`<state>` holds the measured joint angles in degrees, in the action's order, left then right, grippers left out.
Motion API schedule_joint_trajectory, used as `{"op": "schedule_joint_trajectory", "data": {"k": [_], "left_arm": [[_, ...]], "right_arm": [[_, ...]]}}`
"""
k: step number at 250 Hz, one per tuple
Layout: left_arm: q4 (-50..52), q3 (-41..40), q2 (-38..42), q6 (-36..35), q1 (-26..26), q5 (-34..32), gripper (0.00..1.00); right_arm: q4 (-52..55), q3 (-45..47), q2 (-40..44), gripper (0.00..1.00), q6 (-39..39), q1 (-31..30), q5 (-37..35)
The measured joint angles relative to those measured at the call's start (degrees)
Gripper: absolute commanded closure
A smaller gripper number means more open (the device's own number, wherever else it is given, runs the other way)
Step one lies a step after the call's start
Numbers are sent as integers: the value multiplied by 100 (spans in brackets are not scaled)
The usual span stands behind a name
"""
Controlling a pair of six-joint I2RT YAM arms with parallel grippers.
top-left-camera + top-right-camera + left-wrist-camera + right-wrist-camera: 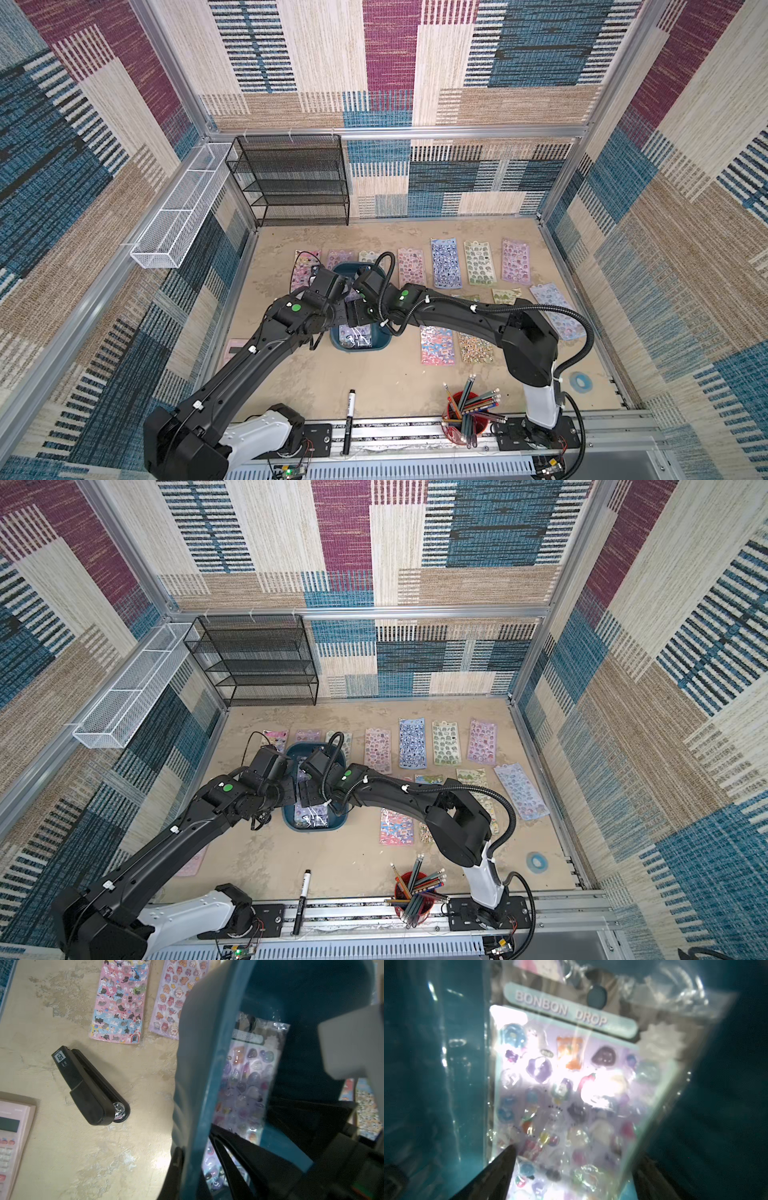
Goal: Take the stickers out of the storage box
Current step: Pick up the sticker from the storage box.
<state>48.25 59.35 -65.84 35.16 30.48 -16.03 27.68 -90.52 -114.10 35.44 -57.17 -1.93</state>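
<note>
The storage box (361,350), a dark teal tub, sits left of centre on the table in both top views, and both arms reach down over it. My left gripper (193,1176) is shut on the storage box's side wall (199,1084), one finger outside and one inside. A lilac sheet of stickers (571,1095) in a clear sleeve lies inside the box. My right gripper (575,1174) is open low over that sheet, with a dark finger near each long edge. Several more stickers lie flat on the table, among them a blue sheet (446,264) and a multicolour one (436,345).
A black stapler (91,1086) and a pink calculator (12,1136) lie left of the box. A marker (349,419), a red pencil cup (465,419) and a blue tape roll (580,381) are near the front. A black mesh rack (295,178) and a white wire basket (183,208) stand at the back left.
</note>
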Motion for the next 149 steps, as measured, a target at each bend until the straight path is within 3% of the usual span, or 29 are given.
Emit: {"op": "schedule_joint_trajectory", "data": {"k": [35, 76, 133, 149], "left_arm": [[57, -17, 7, 0, 52, -57, 100], [-4, -227, 90, 22, 57, 61, 100], [-494, -321, 92, 63, 74, 439, 100], [-551, -321, 68, 66, 63, 442, 100]], "right_arm": [[-481, 363, 98, 18, 55, 81, 627], [-1947, 1606, 721, 25, 385, 229, 1893], [-3897, 3119, 1464, 46, 1250, 588, 2830], [-4100, 3178, 1543, 58, 1307, 595, 2898]]}}
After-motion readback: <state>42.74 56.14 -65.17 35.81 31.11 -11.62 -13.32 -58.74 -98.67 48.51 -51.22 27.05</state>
